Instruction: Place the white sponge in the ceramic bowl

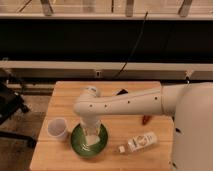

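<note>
A green ceramic bowl (77, 141) sits near the front left of the wooden table. My white arm reaches in from the right, bends at the elbow, and points straight down into the bowl. My gripper (90, 136) is low over the middle of the bowl. A pale white patch right under it, inside the bowl, looks like the white sponge (92, 147). The arm hides most of it, and I cannot tell whether it is held or lying free.
A white paper cup (57, 128) stands just left of the bowl. A small white bottle (140, 142) lies on its side to the bowl's right. A red item (145, 120) and a dark item (121, 92) lie farther back. The wooden table (65, 95) ends close in front of the bowl.
</note>
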Controlling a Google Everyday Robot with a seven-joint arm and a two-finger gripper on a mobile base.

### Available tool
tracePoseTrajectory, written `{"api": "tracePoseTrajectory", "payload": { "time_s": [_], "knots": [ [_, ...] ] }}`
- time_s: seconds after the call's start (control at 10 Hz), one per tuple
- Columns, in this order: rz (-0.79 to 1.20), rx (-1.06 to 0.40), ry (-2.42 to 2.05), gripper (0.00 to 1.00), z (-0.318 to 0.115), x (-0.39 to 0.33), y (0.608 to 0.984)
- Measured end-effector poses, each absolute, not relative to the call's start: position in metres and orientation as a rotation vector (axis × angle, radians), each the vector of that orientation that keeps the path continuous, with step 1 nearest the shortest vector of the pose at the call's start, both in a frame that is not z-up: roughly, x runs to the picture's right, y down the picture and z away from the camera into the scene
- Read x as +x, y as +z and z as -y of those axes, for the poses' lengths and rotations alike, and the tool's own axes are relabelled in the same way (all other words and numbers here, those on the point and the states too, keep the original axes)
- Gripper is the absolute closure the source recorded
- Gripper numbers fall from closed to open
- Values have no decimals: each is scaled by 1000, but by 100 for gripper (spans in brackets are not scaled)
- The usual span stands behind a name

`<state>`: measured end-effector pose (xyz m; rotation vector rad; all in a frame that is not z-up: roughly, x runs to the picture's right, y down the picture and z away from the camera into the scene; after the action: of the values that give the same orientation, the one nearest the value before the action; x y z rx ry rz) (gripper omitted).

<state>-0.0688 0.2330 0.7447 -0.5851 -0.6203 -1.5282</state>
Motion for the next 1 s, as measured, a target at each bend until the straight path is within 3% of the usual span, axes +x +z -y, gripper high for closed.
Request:
{"api": "tracePoseTrajectory", "payload": {
  "time_s": [0.7, 1.0],
  "knots": [
    [667, -601, -1558, 22, -240, -75, 746],
    [671, -604, -1560, 20, -240, -75, 745]
  ]
}}
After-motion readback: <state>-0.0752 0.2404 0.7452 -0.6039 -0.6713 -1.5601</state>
